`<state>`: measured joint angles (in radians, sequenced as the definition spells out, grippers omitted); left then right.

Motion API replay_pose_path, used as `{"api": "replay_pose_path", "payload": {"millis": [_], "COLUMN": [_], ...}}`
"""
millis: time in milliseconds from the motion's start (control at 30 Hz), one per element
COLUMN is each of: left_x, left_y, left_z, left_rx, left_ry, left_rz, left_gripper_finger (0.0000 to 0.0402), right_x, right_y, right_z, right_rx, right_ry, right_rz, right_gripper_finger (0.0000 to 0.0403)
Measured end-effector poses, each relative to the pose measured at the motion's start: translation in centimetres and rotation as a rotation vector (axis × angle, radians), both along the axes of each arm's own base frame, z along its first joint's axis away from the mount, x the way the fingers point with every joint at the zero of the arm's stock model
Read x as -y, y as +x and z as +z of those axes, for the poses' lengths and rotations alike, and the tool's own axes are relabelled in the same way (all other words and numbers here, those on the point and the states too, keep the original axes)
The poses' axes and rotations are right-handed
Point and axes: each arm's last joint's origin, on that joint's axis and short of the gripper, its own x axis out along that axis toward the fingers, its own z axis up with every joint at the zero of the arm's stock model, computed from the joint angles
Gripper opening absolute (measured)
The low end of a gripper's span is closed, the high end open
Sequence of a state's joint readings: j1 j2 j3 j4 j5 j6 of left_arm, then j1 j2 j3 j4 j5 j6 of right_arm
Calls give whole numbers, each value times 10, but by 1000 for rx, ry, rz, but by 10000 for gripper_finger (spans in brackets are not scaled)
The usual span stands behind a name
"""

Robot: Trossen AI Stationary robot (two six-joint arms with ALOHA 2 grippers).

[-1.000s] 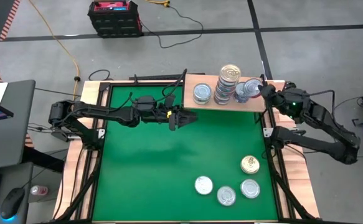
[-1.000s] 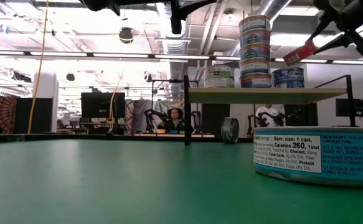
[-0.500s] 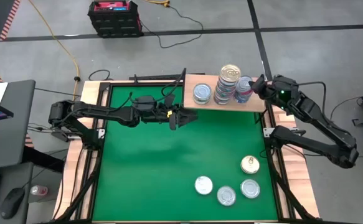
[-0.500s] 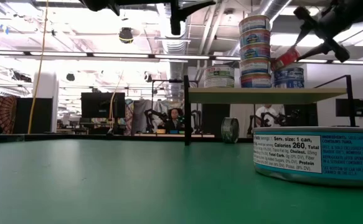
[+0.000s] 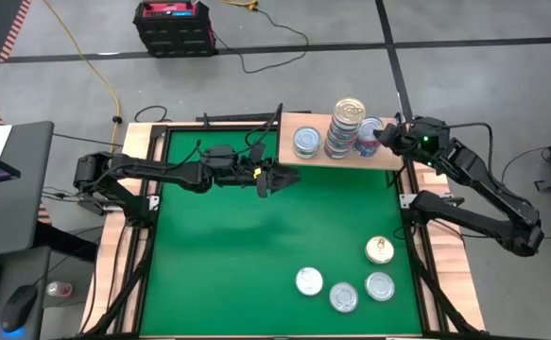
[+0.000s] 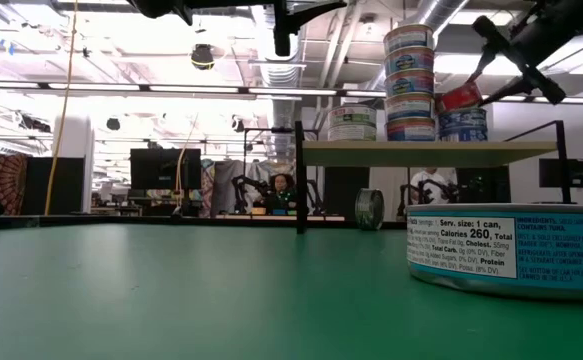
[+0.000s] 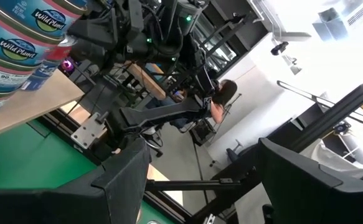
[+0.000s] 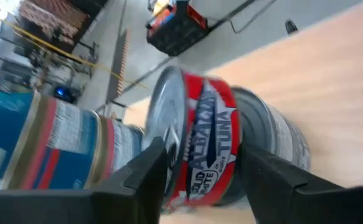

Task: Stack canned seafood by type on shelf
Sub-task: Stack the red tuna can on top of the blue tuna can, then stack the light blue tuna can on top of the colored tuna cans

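A red-labelled tin [image 8: 209, 143] is being held tilted by the right claw [image 5: 387, 138] over the low tin [image 6: 463, 124] on the shelf [image 5: 303, 157], beside the tall stack [image 5: 347, 126], prob. to keep types together. Left claw [image 5: 267, 181] (fingers apart) is being kept idle above the surface [image 5: 228, 264].

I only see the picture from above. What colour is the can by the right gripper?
Observer: The can at the right gripper is a red can; its label says tuna.
Operator: Is it lying flat?
Observer: No. In the low view it sits tilted over a lower can on the shelf.
Operator: Is anything hiding under the shelf?
Observer: Yes, the low view shows a can on its edge down there.
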<state>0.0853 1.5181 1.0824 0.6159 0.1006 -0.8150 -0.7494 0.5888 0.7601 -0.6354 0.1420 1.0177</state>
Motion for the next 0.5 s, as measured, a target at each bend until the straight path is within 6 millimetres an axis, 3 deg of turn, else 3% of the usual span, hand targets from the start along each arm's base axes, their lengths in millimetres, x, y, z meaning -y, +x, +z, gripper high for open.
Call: {"api": "replay_pose_path", "payload": {"millis": [200, 500], "left_x": [0, 0], "left_y": [0, 1], "left_z": [0, -9], "left_rx": [-1, -95], "left_ry": [2, 40], "left_rz": [-10, -43], "left_gripper_finger": [281, 281], "right_x": [-5, -21], "right_y": [-5, -20], "right_z": [0, -1], "right_rx": [-17, -13], "right_ry": [-4, 9], "right_rz": [23, 59], "right_gripper_finger": [258, 264]}}
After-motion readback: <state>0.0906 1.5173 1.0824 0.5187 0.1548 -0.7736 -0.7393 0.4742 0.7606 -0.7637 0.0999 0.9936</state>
